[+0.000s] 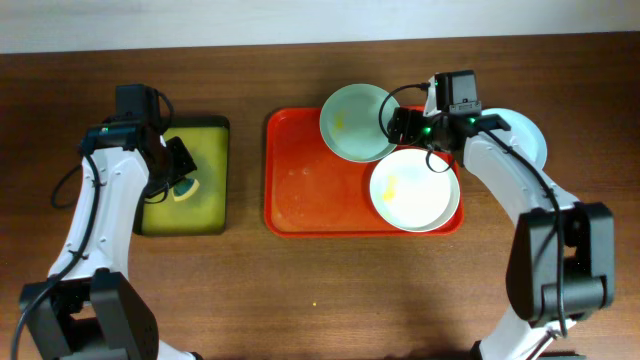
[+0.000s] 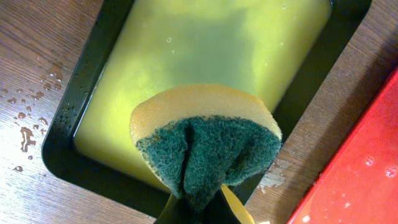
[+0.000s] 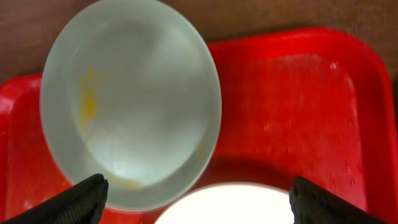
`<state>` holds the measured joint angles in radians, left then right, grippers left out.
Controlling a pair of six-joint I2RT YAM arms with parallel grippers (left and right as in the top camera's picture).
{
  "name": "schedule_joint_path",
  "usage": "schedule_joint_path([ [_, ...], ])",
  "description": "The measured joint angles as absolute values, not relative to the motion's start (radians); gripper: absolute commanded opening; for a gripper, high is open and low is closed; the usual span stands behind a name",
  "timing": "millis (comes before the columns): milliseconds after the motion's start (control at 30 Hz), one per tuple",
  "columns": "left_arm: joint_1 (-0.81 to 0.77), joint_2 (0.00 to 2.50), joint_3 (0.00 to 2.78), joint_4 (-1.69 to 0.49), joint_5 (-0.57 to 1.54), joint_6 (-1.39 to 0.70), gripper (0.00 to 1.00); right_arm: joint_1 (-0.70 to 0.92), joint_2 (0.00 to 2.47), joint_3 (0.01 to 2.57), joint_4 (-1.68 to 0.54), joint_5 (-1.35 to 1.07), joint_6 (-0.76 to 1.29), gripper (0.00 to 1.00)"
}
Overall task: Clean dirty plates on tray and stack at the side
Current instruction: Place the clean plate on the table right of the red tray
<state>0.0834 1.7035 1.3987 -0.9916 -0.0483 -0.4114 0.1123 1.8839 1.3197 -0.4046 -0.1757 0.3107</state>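
Note:
A pale blue-green plate (image 1: 352, 122) with a yellow smear sits at the back of the red tray (image 1: 310, 190); it also shows in the right wrist view (image 3: 130, 102). A white plate (image 1: 412, 190) with a yellow smear lies at the tray's front right and shows in the right wrist view (image 3: 230, 205). A third pale plate (image 1: 525, 135) lies on the table to the right, partly hidden by the arm. My right gripper (image 1: 398, 125) is open above the tray (image 3: 292, 112), empty. My left gripper (image 2: 202, 211) is shut on a yellow-and-green sponge (image 2: 205, 137) over the yellow-green tray (image 2: 205, 56).
The dark-rimmed yellow-green tray (image 1: 205, 205) of yellowish liquid stands left of the red tray. Water drops lie on the wooden table (image 2: 28, 118) beside it.

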Motion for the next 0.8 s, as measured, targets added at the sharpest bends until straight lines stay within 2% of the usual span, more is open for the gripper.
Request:
schedule_joint_path([
  [100,0.083,1.703,1.399,-0.992,-0.048,-0.411,0.0,0.112,1.973,1.318,-0.267,-0.173,0.273,0.93],
  [133,0.083,1.703,1.399,-0.993,-0.048,-0.411,0.0,0.112,2.018,1.317,-0.209,-0.173,0.262,0.89],
  [167,0.083,1.703,1.399,-0.995,-0.048,-0.411,0.0,0.112,2.057,1.317,-0.174,-0.173,0.255,0.8],
  [233,0.083,1.703,1.399,-0.995,-0.048,-0.411,0.0,0.112,2.098,1.317,-0.131,-0.17,0.249,0.71],
  [267,0.083,1.703,1.399,-0.995,-0.048,-0.411,0.0,0.112,2.099,1.317,-0.123,-0.169,0.249,0.56],
  [367,0.083,1.703,1.399,-0.995,-0.048,-0.411,0.0,0.119,2.113,1.317,-0.11,-0.165,0.249,0.24],
  [400,0.083,1.703,1.399,-0.995,-0.048,-0.411,0.0,0.131,2.114,1.317,-0.106,-0.166,0.246,0.06],
  [533,0.083,1.703,1.399,-0.995,-0.048,-0.411,0.0,0.185,2.114,1.352,-0.154,-0.17,0.253,0.04],
  [800,0.083,1.703,1.399,-0.992,-0.048,-0.411,0.0,0.323,2.114,1.494,-0.574,-0.202,0.247,0.04],
])
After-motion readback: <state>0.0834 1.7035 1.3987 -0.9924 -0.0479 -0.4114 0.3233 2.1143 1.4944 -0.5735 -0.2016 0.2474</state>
